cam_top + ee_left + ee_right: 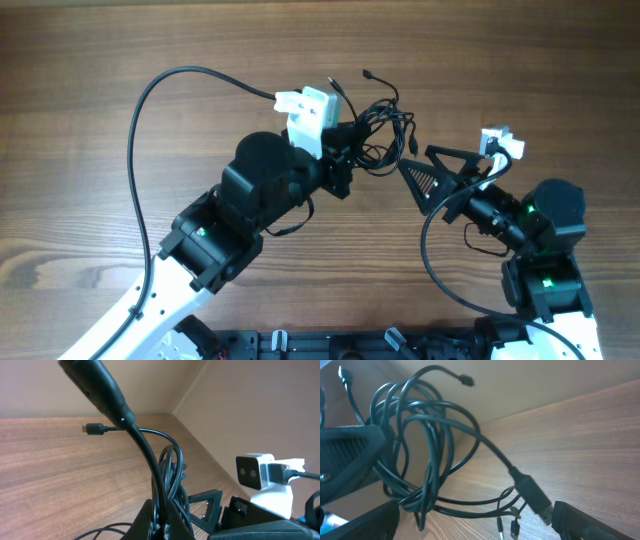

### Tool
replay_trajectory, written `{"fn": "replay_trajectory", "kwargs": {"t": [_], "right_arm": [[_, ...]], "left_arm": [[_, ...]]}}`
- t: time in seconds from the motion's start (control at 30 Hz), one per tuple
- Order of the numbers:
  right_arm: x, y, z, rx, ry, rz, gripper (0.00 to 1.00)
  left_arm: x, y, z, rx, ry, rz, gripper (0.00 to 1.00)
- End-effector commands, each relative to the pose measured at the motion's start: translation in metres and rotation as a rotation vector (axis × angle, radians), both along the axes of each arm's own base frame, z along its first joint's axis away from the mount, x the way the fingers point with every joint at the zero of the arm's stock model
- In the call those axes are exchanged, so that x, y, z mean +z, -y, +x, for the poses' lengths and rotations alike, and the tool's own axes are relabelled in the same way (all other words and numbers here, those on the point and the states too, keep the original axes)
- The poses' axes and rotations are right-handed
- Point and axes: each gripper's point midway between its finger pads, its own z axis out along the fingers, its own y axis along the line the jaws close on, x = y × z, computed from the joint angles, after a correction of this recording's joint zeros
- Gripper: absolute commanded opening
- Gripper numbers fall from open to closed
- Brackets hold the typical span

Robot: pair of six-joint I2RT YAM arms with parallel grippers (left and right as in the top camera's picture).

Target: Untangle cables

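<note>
The left arm slants in from the lower-left edge, and its left gripper (345, 160) is pressed together on the cables (382, 130), a looped black bundle over the middle of the table (150, 40). The right arm bends in from the lower right, and the right gripper (415, 165) has its fingers spread wide just beside the bundle, gripping nothing. The table is brown wood grain, and plain beige walls (225, 390) meet in a corner behind it.

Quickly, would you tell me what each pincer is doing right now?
Left pincer: closed on the cables.
Right pincer: open, gripping nothing.
</note>
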Motion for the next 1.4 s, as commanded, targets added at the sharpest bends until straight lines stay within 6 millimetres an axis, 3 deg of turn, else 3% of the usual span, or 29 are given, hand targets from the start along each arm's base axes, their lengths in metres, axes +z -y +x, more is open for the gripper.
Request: {"fn": "replay_trajectory", "kwargs": {"t": [0.0, 0.07, 0.17, 0.37, 0.43, 0.53, 0.57, 0.6, 0.63, 0.77, 0.8, 0.83, 0.87, 0.9, 0.97, 1.13, 1.3, 1.33, 1.37], "right_arm": [[0.010, -0.010, -0.011, 0.100, 0.106, -0.042, 1.00], [0.024, -0.020, -0.024, 0.201, 0.205, -0.049, 1.00], [0.036, -0.022, -0.027, 0.223, 0.287, -0.055, 0.99], [0.039, -0.023, -0.028, 0.234, 0.338, -0.078, 1.00], [0.042, -0.027, -0.036, 0.282, 0.385, -0.092, 0.93], [0.047, -0.032, -0.047, 0.350, 0.436, -0.093, 0.57], [0.049, -0.033, -0.050, 0.368, 0.451, -0.092, 0.38], [0.049, -0.034, -0.052, 0.382, 0.457, -0.090, 0.12], [0.049, -0.034, -0.053, 0.385, 0.457, -0.089, 0.04], [0.049, -0.034, -0.053, 0.384, 0.457, -0.089, 0.04], [0.050, -0.034, -0.051, 0.376, 0.457, -0.090, 0.04], [0.050, -0.032, -0.048, 0.355, 0.451, -0.091, 0.04], [0.050, -0.030, -0.042, 0.318, 0.440, -0.091, 0.04], [0.050, -0.026, -0.035, 0.274, 0.417, -0.081, 0.04], [0.052, -0.018, -0.022, 0.179, 0.368, -0.054, 0.04], [0.067, -0.018, -0.023, 0.172, 0.446, -0.050, 0.04], [0.073, -0.023, -0.033, 0.230, 0.489, -0.047, 0.04], [0.075, -0.026, -0.040, 0.272, 0.513, -0.047, 0.04], [0.078, -0.031, -0.051, 0.329, 0.548, -0.049, 0.04]], "left_arm": [[0.016, -0.002, -0.006, -0.038, 0.089, 0.022, 0.04], [0.016, -0.002, -0.006, -0.046, 0.116, 0.045, 0.04], [0.017, 0.008, -0.019, -0.163, 0.203, 0.097, 0.04], [0.022, 0.025, -0.047, -0.366, 0.277, 0.091, 0.04], [0.026, 0.029, -0.054, -0.412, 0.298, 0.076, 0.04], [0.032, 0.031, -0.058, -0.436, 0.321, 0.055, 0.04], [0.034, 0.031, -0.057, -0.433, 0.329, 0.051, 0.04], [0.036, 0.030, -0.053, -0.408, 0.336, 0.053, 0.04], [0.036, 0.028, -0.048, -0.377, 0.336, 0.062, 0.04], [0.035, 0.019, -0.031, -0.261, 0.317, 0.077, 0.04], [0.034, 0.013, -0.021, -0.186, 0.277, 0.062, 0.15], [0.034, 0.005, -0.010, -0.098, 0.215, 0.027, 0.54], [0.033, -0.004, 0.000, -0.004, 0.139, -0.027, 0.80], [0.033, -0.008, 0.002, 0.031, 0.104, -0.054, 0.96], [0.036, -0.017, 0.002, 0.088, 0.054, -0.103, 1.00], [0.044, -0.047, -0.011, 0.188, -0.034, -0.180, 1.00], [0.032, -0.040, -0.029, 0.095, -0.087, -0.142, 0.99], [0.028, -0.036, -0.030, 0.078, -0.098, -0.136, 0.98], [0.024, -0.030, -0.031, 0.048, -0.114, -0.130, 0.89]]}}
